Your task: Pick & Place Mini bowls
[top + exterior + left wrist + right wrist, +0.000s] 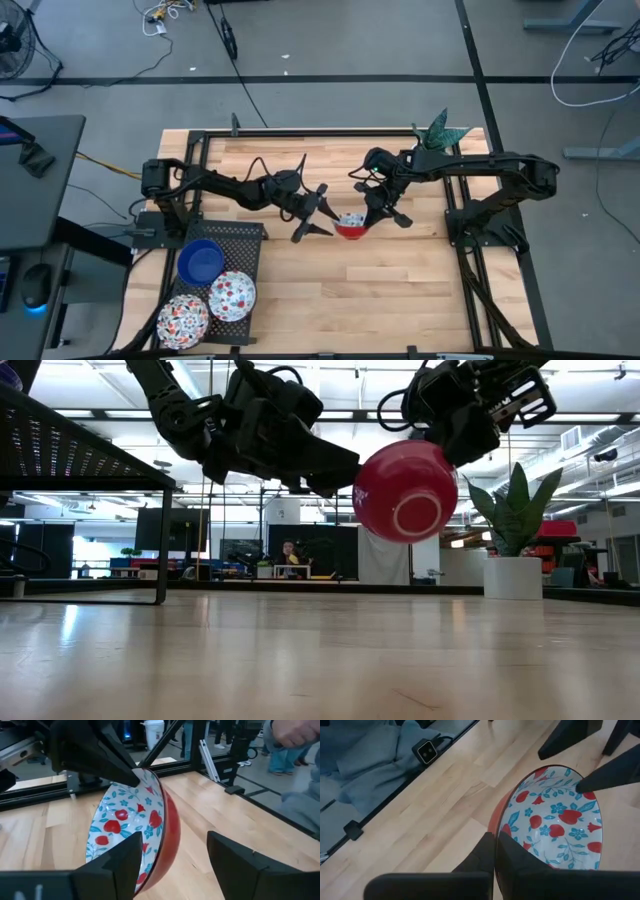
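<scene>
Red bowl (405,491) is hanging above the table (320,660), its rim clenched by the right gripper (495,862). The wrist and high views are showing its floral inside, while the left gripper (172,862) is gaping beside it.

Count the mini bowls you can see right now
4. One red bowl hangs in the right gripper mid-table; a blue bowl and two floral bowls sit on the black rack. Others may be out of sight.

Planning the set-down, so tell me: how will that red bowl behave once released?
The red bowl hangs tilted above the table, pinched at its rim by the right hand. Glossy and rigid-looking, it could slip or chip. Its round underside probably rocks before settling on its small foot.
</scene>
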